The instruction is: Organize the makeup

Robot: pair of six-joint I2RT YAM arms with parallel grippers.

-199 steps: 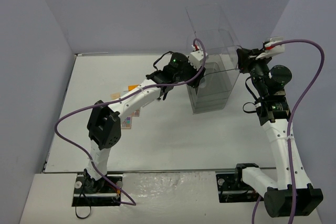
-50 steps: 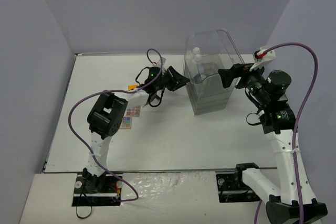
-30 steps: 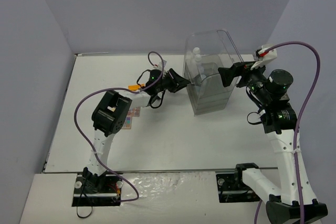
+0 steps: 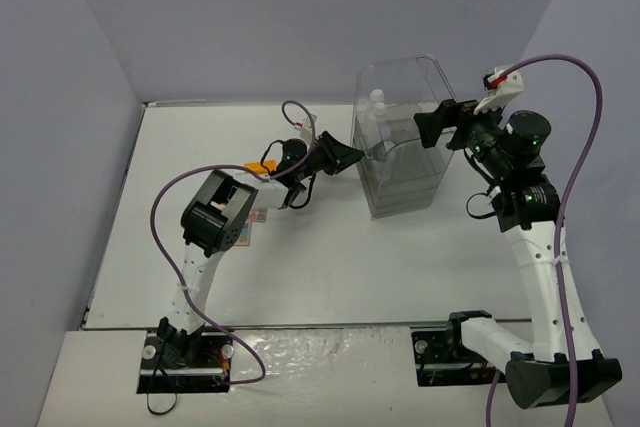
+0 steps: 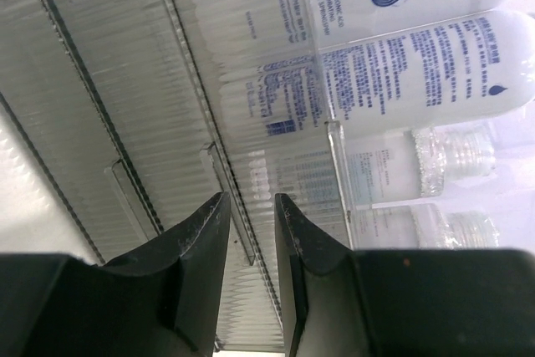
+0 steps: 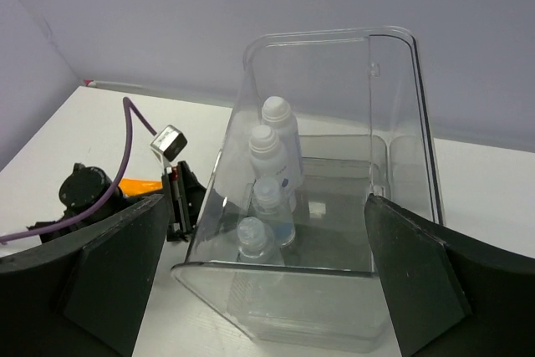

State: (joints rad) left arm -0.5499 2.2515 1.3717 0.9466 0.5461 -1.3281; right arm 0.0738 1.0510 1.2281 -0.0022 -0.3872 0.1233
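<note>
Listing, on one white bench [image 4: 320,267]: one clear plastic case [image 6: 401,173] with ribbed drawer fronts [image 5: 125,123], its lid raised. Four white bottles [image 6: 269,156] stand upright in a row in its top compartment, two taller and opaque, two shorter and clearer. One orange flat case [image 4: 262,166] lies on the bench left of the clear case, beside the left arm. One multicolour eyeshadow palette [image 4: 257,215] lies partly hidden beneath that arm. Left pincer [image 5: 251,206]: at the clear case's left side, fingers narrowly apart astride a drawer's handle lip [image 5: 227,198]; whether they pinch it cannot be told. Right pincer [image 4: 440,125]: at the clear case's right, fingers wide apart, holding nothing.
</note>
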